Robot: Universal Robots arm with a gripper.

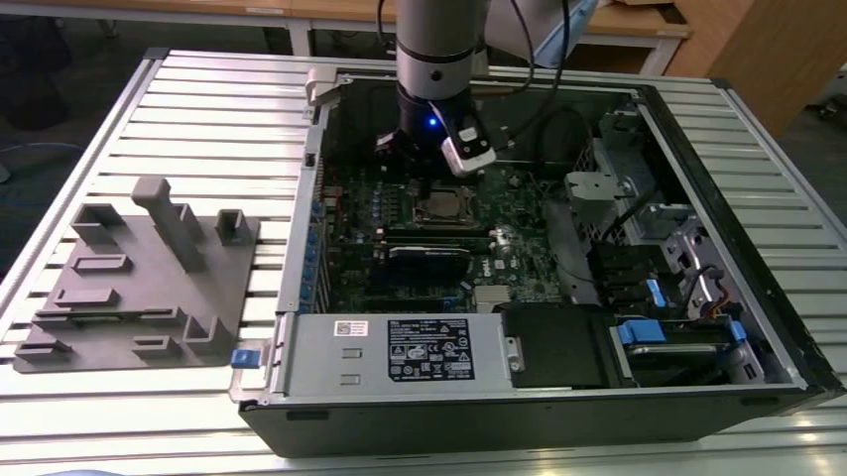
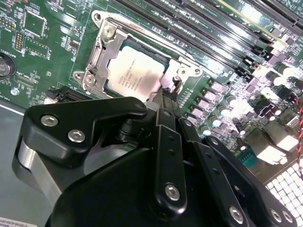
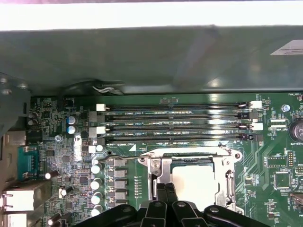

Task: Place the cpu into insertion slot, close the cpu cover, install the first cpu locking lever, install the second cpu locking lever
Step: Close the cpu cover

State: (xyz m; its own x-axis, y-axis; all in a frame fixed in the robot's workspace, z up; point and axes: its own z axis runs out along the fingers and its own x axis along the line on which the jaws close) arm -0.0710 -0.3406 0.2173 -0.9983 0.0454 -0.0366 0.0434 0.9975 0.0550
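Inside the open computer case (image 1: 302, 198), over the motherboard (image 3: 61, 156), the gripper (image 3: 165, 190) hovers at the insertion slot (image 2: 89, 79), jaws together. The cpu cover (image 2: 106, 47) lies over the seated cpu (image 2: 135, 71) (one wire lever (image 3: 125, 155) looks unlatched, so the levers likely remain).

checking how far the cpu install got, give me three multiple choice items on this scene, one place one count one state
1. Where is the small square silver-grey cpu? A on the grey plastic fixture; B on the green motherboard; C on the slatted table.
2. How many long black memory slots lie beside it in the first wrist view? A one; B four; C nine.
3. The thin silver metal cover frame is: A standing upright; B off on the table; C lying flat around the cpu.
Answers: 1 B, its metal top sits amid the board; 2 B, four parallel rows; 3 C, its bars hug the cpu's edges.
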